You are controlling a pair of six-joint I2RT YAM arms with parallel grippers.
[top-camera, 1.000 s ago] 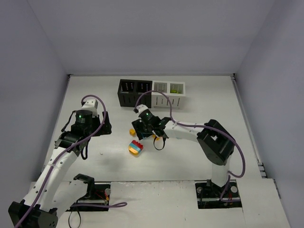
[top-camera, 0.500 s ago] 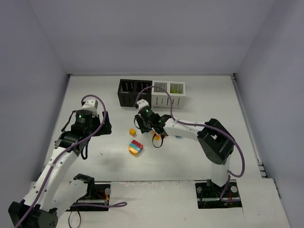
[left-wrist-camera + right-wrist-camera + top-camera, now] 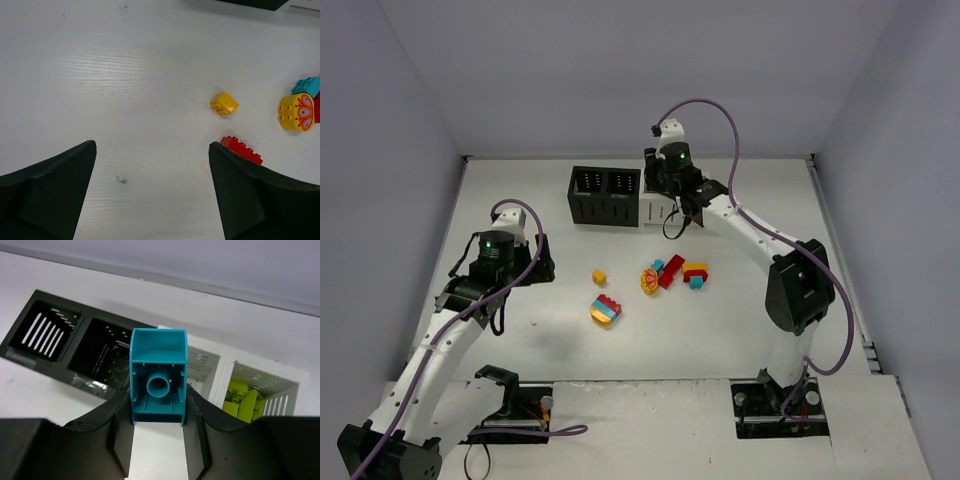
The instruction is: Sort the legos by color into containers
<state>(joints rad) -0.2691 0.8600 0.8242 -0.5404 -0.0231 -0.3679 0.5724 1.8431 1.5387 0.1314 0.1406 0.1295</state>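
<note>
My right gripper (image 3: 159, 396) is shut on a teal-blue brick (image 3: 159, 382) and holds it above the row of containers, over the left white bin (image 3: 202, 365). In the top view this gripper (image 3: 670, 192) hangs over the white bins (image 3: 655, 210), which the arm partly hides. The two black bins (image 3: 605, 195) stand to their left. The right white bin (image 3: 277, 385) holds lime-green bricks (image 3: 240, 400). Loose legos lie mid-table: a small yellow brick (image 3: 599, 277), a multicolour clump (image 3: 605, 311), and a red brick (image 3: 671, 271). My left gripper (image 3: 152, 190) is open and empty left of them.
More pieces lie by the red brick: a yellow printed piece (image 3: 649, 281), a teal brick (image 3: 658, 266) and a red-yellow-teal clump (image 3: 695, 272). The left wrist view shows the yellow brick (image 3: 224, 103) and a red brick (image 3: 240, 149) by the right finger. White walls enclose the table.
My right arm has risen from the pile of legos mid-table and swung back over the containers, carrying the teal-blue brick. The left arm has not moved.
</note>
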